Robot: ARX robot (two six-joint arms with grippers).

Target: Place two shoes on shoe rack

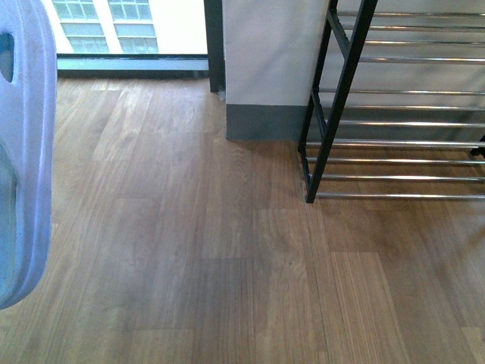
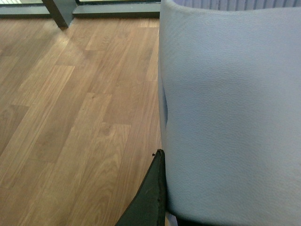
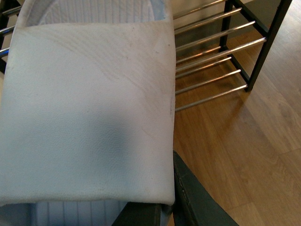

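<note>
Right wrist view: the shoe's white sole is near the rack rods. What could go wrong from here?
1. The right-held shoe hides much of the shoe rack, so it might catch a rod.
2. The shelves are thin rods with gaps; a shoe set down tilted could slip between them.
3. The left-held shoe hangs far from the rack, so it probably needs a long carry.

The floor (image 1: 227,265) is laid with brown wood-grain planks running away from the robot, with darker and lighter boards mixed. The rack (image 1: 336,114) stands directly on it to the right, its black side frame planted on the planks and its lowest chrome rods (image 1: 394,196) just above them. Beside the rack, a white pillar (image 1: 265,45) meets the floor with grey skirting (image 1: 265,121).
</note>
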